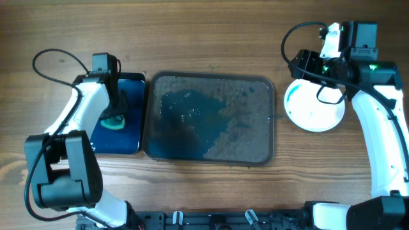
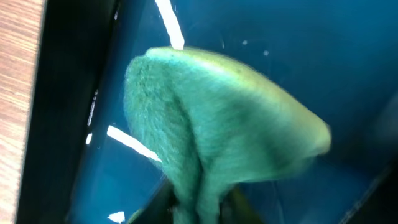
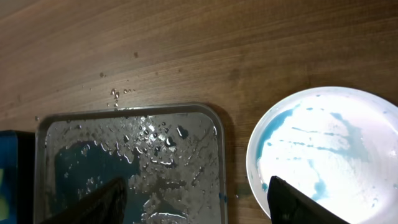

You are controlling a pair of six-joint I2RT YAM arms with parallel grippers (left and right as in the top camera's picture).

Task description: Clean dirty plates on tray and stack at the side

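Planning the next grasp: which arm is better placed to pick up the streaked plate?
Right. The right gripper hangs open close by the plate, while the left gripper is across the tray, shut on the sponge.

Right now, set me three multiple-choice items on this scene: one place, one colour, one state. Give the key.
1. The white plate lies: A on the table, right of the grey tray; B inside that tray; C under it.
2. Its streaks are: A red; B blue; C black.
3. The right claw is: A shut on the plate; B open, empty; C shut on a cloth.
Key: A, it rests on wood beside the tray; B, blue smears show; B, its fingers stand apart, nothing between.
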